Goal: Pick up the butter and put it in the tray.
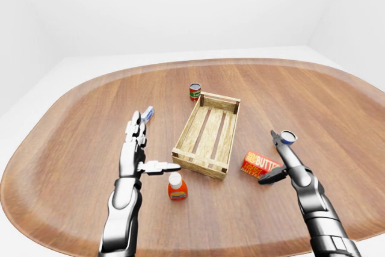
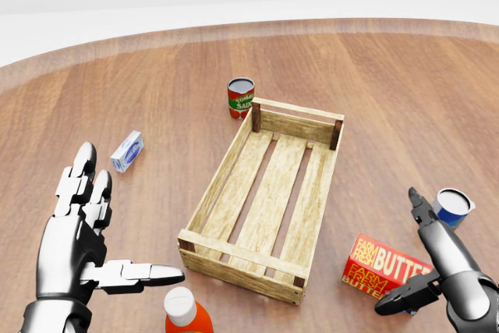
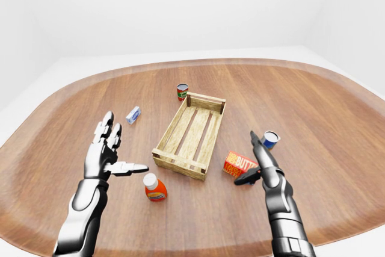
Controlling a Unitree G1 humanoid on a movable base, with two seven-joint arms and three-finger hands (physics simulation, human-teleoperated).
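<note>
Red butter (image 2: 383, 269) lies beside the tray's (image 2: 234, 262) edge, right robot hand (image 2: 429, 259) open.

A bare simulated test room is showing here, not a lived-in home or kitchen: plain white walls and a white floor are surrounding one large oval wooden desk (image 1: 72, 148) with a rounded edge. Groceries are lying scattered across its middle as test props: a slatted wooden tray (image 2: 269, 200), a butter box (image 2: 383, 271), a tomato can (image 2: 240, 97), a second can (image 2: 454, 207) near the right edge, a small blue carton (image 2: 127, 150) and an orange bottle (image 3: 154, 188)
</note>
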